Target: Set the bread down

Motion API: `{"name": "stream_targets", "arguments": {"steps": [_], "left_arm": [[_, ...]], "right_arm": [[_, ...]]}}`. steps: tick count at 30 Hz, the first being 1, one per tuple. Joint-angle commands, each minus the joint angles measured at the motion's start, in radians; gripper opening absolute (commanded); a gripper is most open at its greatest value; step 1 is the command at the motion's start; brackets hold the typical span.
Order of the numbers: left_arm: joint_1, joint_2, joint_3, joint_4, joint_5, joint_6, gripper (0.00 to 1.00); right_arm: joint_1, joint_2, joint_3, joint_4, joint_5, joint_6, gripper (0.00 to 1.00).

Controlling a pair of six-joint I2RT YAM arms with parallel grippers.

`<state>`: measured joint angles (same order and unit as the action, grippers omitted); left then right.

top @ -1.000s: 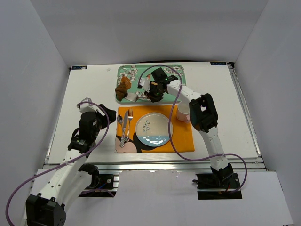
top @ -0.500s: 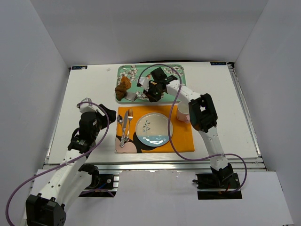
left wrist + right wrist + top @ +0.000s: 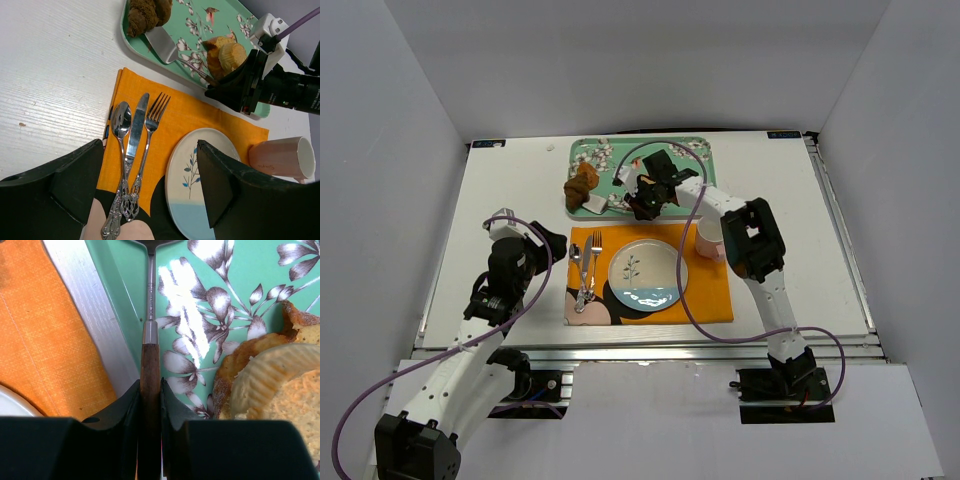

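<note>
The bread, a dark brown croissant point(image 3: 582, 186), lies at the left end of the green flowered tray point(image 3: 692, 152); it also shows in the left wrist view point(image 3: 147, 11). My right gripper point(image 3: 636, 203) is shut on the wooden handle point(image 3: 150, 374) of a metal spatula point(image 3: 162, 44). The spatula's blade lies flat on the tray, with its front edge against the croissant's near side. The white and blue plate point(image 3: 648, 275) sits on the orange placemat point(image 3: 708, 290). My left gripper point(image 3: 546, 243) is open and empty, left of the placemat point(image 3: 150, 200).
A pale bun point(image 3: 234, 54) and an orange-brown pastry point(image 3: 214, 49) lie on the tray beside my right gripper. A spoon, knife and fork point(image 3: 585, 268) lie left of the plate. A pink cup point(image 3: 709, 240) stands upright right of the plate.
My right gripper has shifted slightly left and away with the spatula, sliding the blade toward the croissant, which nudged slightly away. The left arm has not moved.
</note>
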<state>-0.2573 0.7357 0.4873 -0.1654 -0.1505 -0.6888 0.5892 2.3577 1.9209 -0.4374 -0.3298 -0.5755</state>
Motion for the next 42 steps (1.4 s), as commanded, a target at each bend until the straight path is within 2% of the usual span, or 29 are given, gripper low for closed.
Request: {"name": "stream_targets", "arguments": {"steps": [1, 10, 42], "left_arm": [[0.004, -0.016, 0.043, -0.009, -0.011, -0.003, 0.84], [0.004, -0.021, 0.043, -0.010, -0.011, -0.008, 0.84], [0.004, 0.008, 0.053, 0.009, 0.000, -0.006, 0.84]], "right_arm": [[-0.003, -0.066, -0.014, 0.049, -0.023, 0.040, 0.00], [-0.015, -0.113, -0.071, 0.129, -0.038, 0.066, 0.00], [-0.037, -0.206, -0.195, 0.256, -0.118, 0.111, 0.00]]}}
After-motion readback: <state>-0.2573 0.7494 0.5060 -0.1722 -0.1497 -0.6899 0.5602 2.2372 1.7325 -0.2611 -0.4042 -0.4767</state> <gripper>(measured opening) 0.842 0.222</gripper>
